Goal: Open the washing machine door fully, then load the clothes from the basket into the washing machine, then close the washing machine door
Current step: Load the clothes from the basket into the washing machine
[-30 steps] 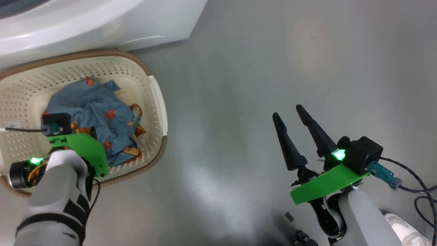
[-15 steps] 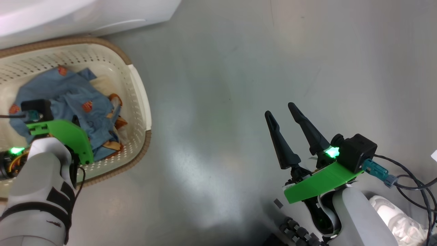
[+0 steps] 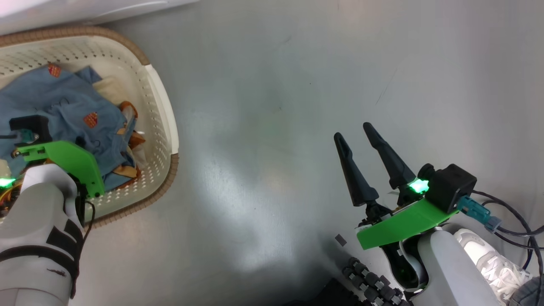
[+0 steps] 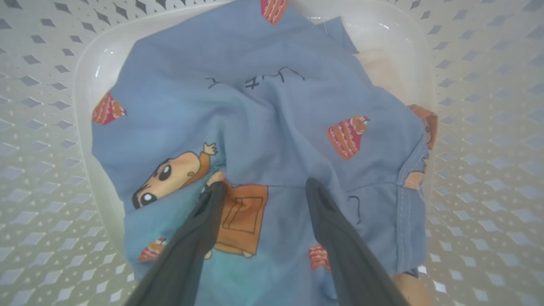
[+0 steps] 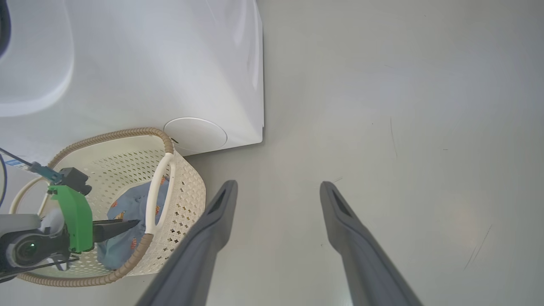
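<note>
Light blue clothes (image 4: 272,110) with orange cartoon prints, cream perforated basket (image 3: 159,106), brown rim, white washing machine (image 5: 170,63)

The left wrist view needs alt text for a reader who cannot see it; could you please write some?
The left tool, open, points its two dark fingers at light blue clothes printed with cartoon figures and cakes, lying in a cream perforated basket.

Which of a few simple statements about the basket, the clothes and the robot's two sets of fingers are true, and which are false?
1. The clothes lie inside the basket. True.
2. The left fingers are clamped shut on the cloth. False: they stand open at the cloth.
3. The right fingers hold a garment. False: they are open and empty above the floor.
4. The basket stands next to the washing machine. True.
</note>
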{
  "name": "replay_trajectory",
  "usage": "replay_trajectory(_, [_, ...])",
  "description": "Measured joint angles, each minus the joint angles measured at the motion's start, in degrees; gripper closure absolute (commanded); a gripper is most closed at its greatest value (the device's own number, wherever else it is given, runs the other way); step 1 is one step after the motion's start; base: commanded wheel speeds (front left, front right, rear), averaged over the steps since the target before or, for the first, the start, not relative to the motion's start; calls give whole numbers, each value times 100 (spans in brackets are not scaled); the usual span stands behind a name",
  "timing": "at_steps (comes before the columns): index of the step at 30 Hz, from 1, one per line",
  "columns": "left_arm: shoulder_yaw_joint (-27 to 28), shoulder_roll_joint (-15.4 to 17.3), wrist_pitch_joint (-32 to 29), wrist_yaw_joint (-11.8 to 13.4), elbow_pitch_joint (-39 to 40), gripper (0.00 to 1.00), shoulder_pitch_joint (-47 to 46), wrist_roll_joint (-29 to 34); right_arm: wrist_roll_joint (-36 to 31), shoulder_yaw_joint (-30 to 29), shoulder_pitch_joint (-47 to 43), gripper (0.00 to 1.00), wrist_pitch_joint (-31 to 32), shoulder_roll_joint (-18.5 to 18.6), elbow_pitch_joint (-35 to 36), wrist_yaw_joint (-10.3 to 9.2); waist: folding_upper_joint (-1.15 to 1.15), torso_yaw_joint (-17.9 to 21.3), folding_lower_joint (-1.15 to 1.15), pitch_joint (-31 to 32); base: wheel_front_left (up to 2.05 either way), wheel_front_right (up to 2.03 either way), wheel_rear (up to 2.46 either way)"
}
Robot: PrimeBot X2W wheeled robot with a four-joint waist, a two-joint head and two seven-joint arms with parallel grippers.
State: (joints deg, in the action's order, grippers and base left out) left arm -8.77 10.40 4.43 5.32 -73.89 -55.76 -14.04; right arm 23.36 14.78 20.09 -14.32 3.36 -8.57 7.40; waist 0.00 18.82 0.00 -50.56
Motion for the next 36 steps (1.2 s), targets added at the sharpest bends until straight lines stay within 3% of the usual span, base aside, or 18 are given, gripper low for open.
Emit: replay_trajectory(36, [-339, -81, -144, 38, -22, 0, -224, -144, -155, -287, -258, 0, -41, 255, 439, 0, 0, -187, 0, -319, 0, 0, 0])
